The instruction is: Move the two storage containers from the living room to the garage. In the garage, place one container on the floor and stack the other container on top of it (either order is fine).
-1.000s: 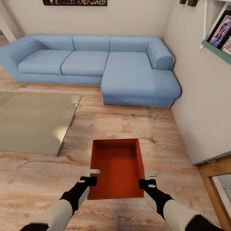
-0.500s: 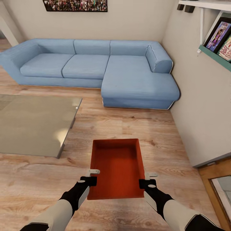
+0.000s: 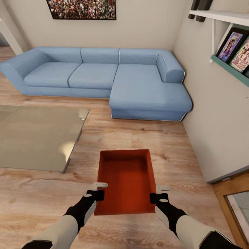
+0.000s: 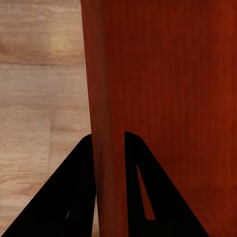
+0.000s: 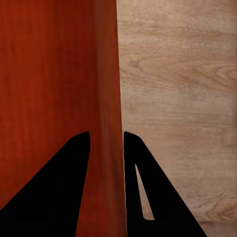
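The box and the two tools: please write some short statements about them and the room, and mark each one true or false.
1. Each tool grips one side wall of the box: left tool, right tool. True.
2. The box holds a book. False: it is empty.
3. The sofa is blue. True.
4. The box rests on the glass table. False: the tools hold it over the wood floor, beside the table.
5. The floor under the box is grey concrete. False: it is light wood planks.
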Controlling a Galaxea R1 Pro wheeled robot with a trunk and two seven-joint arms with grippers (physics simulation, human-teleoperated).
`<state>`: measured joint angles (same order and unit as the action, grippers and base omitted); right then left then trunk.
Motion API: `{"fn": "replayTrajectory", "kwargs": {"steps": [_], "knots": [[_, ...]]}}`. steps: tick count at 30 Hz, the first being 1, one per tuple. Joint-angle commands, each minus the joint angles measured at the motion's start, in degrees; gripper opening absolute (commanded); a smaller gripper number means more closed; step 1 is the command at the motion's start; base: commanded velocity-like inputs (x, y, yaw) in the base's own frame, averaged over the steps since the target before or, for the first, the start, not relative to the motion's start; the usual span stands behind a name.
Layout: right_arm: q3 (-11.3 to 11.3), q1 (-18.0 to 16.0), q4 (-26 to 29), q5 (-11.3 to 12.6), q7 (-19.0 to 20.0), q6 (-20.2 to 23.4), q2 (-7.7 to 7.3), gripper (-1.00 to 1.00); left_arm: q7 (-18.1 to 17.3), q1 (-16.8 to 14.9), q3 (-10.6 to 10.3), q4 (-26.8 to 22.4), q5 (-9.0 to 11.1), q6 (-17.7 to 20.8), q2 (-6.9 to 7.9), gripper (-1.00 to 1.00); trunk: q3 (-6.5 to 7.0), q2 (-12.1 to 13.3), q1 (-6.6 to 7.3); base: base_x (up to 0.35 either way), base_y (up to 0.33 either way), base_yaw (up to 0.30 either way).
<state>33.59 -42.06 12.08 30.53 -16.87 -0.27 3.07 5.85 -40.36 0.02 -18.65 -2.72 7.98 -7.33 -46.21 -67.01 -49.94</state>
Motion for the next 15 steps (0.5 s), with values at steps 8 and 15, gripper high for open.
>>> {"fn": "replayTrajectory", "kwargs": {"steps": [8,15], "knots": [[0.0,0.0,0.0,0.0,-0.8,-0.2,0.01,-1.0,0.5,0.0,0.3,-0.1,-1.0,0.3,-0.05,-1.0,0.71,0.0,0.0,0.0,0.0,0.0],[0.0,0.0,0.0,0.0,-0.8,-0.2,0.01,-1.0,0.5,0.0,0.2,-0.1,-1.0,0.2,-0.05,-1.0,1.35,0.0,0.0,0.0,0.0,0.0]]}}
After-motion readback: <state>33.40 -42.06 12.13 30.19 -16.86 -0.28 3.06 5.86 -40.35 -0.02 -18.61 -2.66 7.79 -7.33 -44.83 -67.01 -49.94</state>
